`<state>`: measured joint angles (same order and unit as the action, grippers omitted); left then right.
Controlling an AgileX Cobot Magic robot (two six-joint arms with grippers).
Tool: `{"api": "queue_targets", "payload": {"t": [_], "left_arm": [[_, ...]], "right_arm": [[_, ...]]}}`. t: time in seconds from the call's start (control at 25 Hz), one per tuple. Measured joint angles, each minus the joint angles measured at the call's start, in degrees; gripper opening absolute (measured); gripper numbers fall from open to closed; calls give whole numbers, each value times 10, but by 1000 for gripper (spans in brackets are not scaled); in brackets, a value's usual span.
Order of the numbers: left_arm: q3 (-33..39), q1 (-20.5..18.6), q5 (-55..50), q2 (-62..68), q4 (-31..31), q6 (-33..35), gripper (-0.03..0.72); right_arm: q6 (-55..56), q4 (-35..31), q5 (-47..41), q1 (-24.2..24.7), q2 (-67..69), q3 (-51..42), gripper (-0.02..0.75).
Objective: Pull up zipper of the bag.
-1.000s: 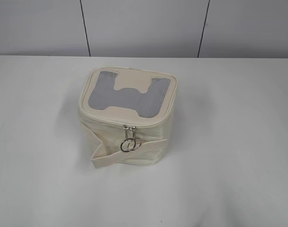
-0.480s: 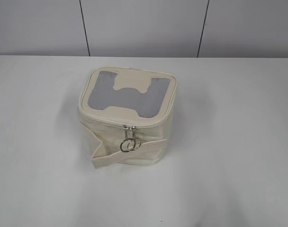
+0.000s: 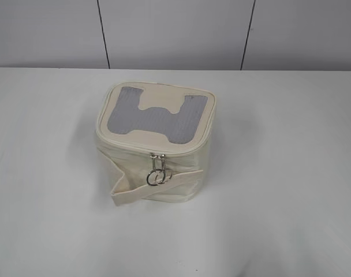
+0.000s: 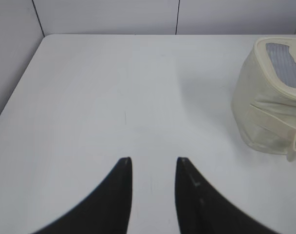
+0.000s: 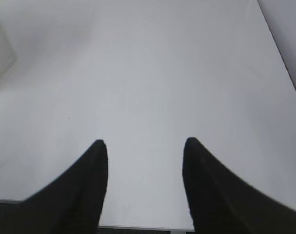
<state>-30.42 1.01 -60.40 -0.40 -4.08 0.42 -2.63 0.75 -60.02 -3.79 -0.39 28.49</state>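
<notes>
The small boxy cream bag [image 3: 155, 144] stands in the middle of the white table, with an H-shaped grey mesh panel in its cream top. Its zipper [image 3: 164, 152] runs round the top rim, and two silver ring pulls [image 3: 158, 175] hang together at the front. A wide cream strap [image 3: 146, 187] crosses the front. In the left wrist view the bag [image 4: 265, 117] sits at the right edge. My left gripper [image 4: 153, 163] is open and empty over bare table, left of the bag. My right gripper [image 5: 144, 146] is open and empty over bare table. Neither arm shows in the exterior view.
The white table [image 3: 279, 202] extends all round the bag. A grey panelled wall [image 3: 175, 34] stands behind the table's far edge. The table's left edge [image 4: 21, 83] shows in the left wrist view and its right edge [image 5: 279, 53] in the right wrist view.
</notes>
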Motion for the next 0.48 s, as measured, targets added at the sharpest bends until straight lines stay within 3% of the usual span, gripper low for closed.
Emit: {"api": "queue_targets", "payload": {"t": [0.48], "left_arm": [[0, 0, 0, 0, 0, 0, 231]], "right_arm": [[1, 0, 0, 0, 0, 0, 398]]}}
